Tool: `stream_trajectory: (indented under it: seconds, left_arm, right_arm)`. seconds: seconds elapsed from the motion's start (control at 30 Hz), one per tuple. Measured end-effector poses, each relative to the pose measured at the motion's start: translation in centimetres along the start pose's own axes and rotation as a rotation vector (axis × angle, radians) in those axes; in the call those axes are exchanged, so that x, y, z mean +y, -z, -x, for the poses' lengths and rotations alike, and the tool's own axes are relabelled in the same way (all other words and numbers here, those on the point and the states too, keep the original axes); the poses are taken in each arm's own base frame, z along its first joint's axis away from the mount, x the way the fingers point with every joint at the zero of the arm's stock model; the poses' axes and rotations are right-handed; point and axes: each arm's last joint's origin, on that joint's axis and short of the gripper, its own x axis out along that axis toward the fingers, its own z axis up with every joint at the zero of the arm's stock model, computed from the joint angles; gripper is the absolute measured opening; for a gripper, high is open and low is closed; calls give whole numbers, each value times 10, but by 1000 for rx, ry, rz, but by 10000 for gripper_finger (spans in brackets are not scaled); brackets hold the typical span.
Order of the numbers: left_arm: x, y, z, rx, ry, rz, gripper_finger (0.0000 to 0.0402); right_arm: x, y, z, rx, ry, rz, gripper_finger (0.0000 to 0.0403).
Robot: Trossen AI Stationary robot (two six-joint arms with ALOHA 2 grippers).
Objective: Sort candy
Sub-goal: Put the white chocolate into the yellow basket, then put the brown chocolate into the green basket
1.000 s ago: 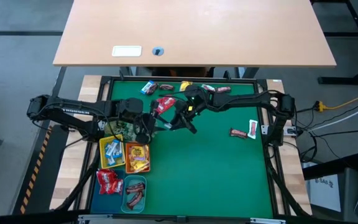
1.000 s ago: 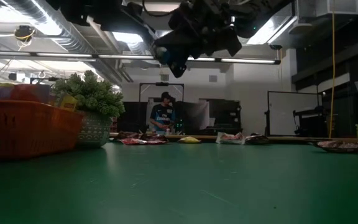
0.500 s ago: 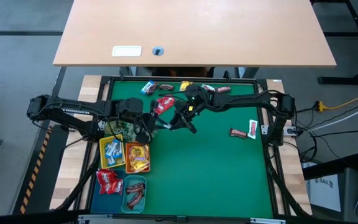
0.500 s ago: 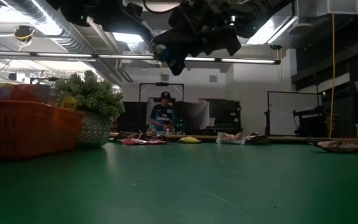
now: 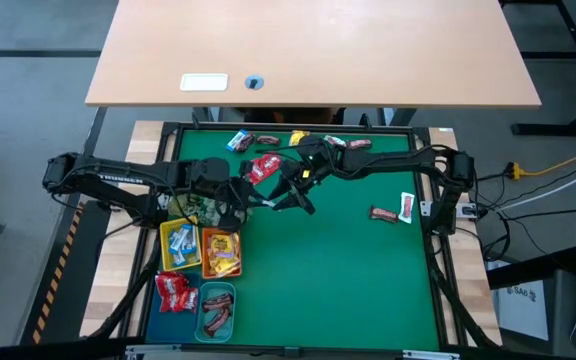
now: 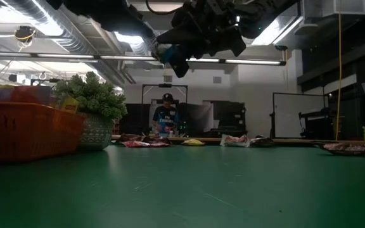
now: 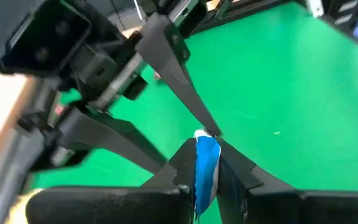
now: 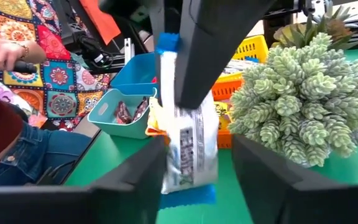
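Observation:
Above the green mat's far half, my two grippers meet in mid-air. A blue-white wrapped candy (image 8: 188, 155) hangs between them. My left gripper (image 7: 207, 154), reaching in from the table's left (image 5: 251, 197), is shut on it. My right gripper (image 8: 197, 142), reaching in from the right (image 5: 286, 196), is open. Its fingers stand on either side of the candy's lower half; I cannot tell whether they touch it. In the low view both grippers (image 6: 182, 44) sit high over the mat. My left gripper pinches the candy's upper half (image 8: 169, 68) between its two fingers, which press on the wrapper's flat faces. The fingers (image 8: 213, 56) slant down from the table's left and run along the candy. Its lower blue end (image 8: 188, 196) sticks out past the tips, clear of the table.
At the near left stand a yellow tray (image 5: 178, 243), an orange tray (image 5: 221, 252) and a teal tray (image 5: 216, 308), with red packets (image 5: 173, 292) beside them. The spiky plant (image 5: 196, 208) is under my left arm. Loose candies lie along the far edge (image 5: 268, 140) and at the right (image 5: 383, 213).
Both arms have stayed in place over the mat. My left gripper has rolled a little, and its fingers have drawn together on the candy. My right gripper's fingers have parted. The candy stays in the air between the two grippers.

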Motion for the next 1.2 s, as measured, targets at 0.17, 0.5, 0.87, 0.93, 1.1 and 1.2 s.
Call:
stream_trajectory:
  seconds: [0.17,0.5,0.87,0.93,1.1,1.2]
  left_arm:
    - [-9,3,14,44,107,157,26]
    - [-42,40,68,560,414,646,31]
    - [-63,64,97,1052,170,879,55]
    - [-62,64,97,1048,145,864,63]
    - [-61,65,96,1041,89,863,92]
    - [-61,65,96,1038,72,860,110]
  right_arm:
    - [0,1,0,9,0,-10,245]
    - [0,6,0,50,-3,-50,258]
    - [0,13,1,108,-1,-98,257]
    - [0,13,1,109,0,-99,257]
    - [0,16,1,127,0,-115,257]
    - [0,15,1,126,1,-114,257]
